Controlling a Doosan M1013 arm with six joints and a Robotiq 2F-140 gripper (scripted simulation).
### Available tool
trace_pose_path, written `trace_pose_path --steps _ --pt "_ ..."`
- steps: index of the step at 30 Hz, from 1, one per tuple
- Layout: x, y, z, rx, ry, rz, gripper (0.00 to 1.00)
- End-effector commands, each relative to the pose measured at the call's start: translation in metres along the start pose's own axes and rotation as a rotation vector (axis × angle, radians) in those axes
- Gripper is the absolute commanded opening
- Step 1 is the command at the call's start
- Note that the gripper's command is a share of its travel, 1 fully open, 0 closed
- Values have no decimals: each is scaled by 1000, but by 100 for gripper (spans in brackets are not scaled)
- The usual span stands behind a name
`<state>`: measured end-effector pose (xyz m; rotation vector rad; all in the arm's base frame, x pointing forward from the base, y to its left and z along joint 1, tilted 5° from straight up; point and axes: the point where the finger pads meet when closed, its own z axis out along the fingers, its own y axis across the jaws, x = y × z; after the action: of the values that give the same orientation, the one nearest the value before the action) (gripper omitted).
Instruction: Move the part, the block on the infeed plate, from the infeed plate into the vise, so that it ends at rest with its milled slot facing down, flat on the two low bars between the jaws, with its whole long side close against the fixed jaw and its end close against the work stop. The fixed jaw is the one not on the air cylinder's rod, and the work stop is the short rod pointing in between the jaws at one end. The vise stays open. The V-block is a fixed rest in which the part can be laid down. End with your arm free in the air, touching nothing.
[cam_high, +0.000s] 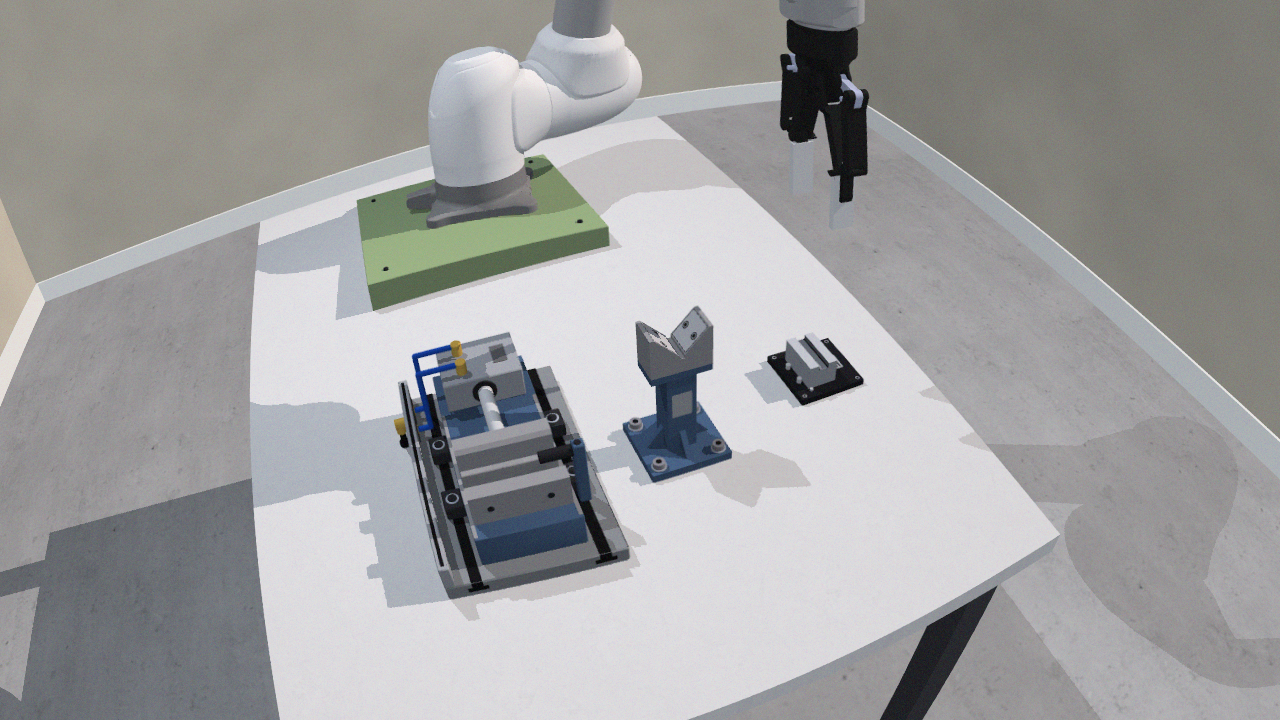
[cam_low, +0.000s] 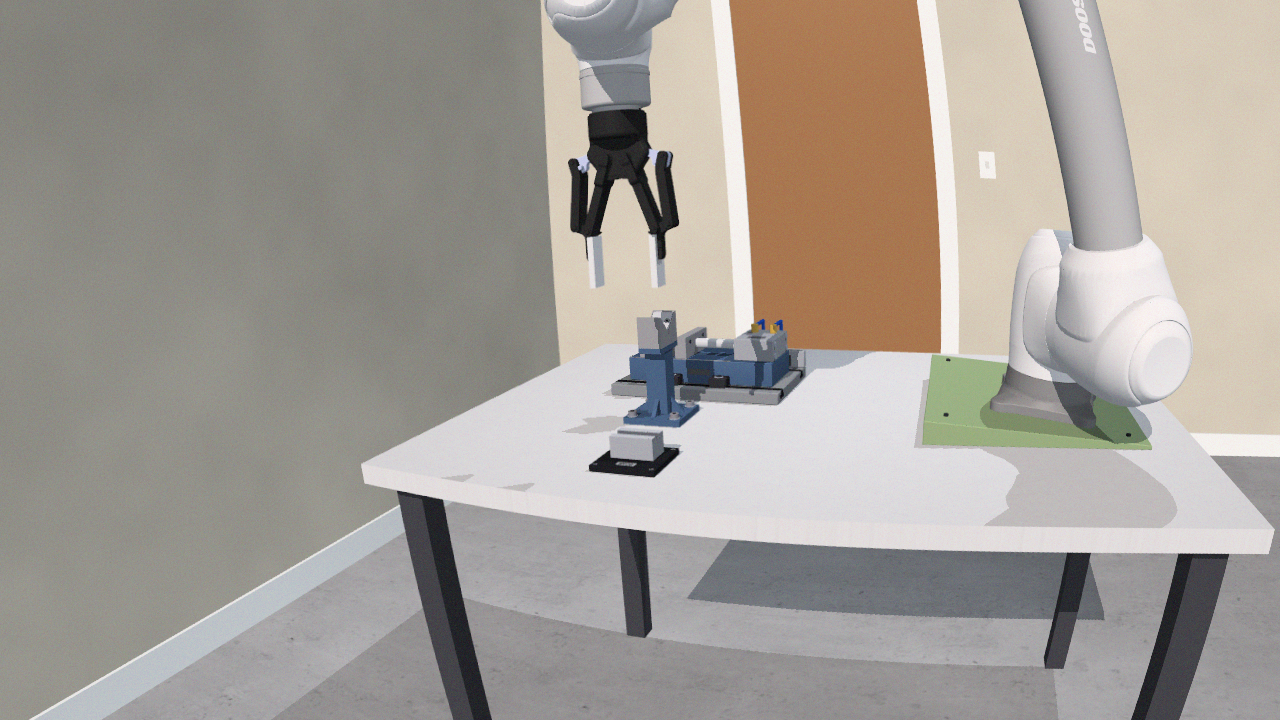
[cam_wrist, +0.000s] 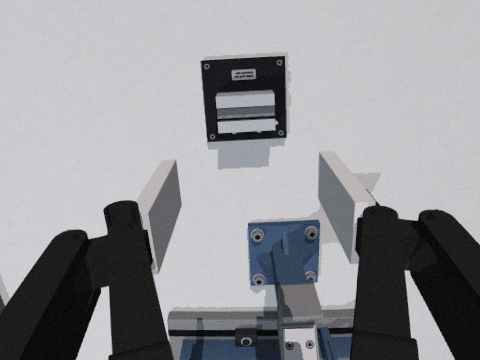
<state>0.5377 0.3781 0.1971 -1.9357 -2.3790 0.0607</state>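
The part (cam_high: 812, 359), a small grey block with its milled slot facing up, sits on the black infeed plate (cam_high: 820, 386) at the right of the table. It also shows in the exterior view (cam_low: 634, 442) and the wrist view (cam_wrist: 246, 112). My gripper (cam_low: 626, 266) hangs high in the air above the part, fingers pointing down, half open with nothing between them. It also shows in the top view (cam_high: 821, 189) and the wrist view (cam_wrist: 250, 207). The vise (cam_high: 505, 456) stands open at the left, empty between its jaws.
The V-block (cam_high: 673, 344) stands on a blue pedestal (cam_high: 677, 429) between the vise and the infeed plate. The arm's base sits on a green plate (cam_high: 478, 228) at the back. The table edge runs close to the right of the infeed plate.
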Motion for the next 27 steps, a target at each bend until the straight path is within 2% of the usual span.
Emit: trace_pose_path --steps 1,10,27 --pt "0 0 2 0 0 -1 51" --pt "0 0 8 0 0 -1 51" --pt "0 0 31 0 0 -1 51"
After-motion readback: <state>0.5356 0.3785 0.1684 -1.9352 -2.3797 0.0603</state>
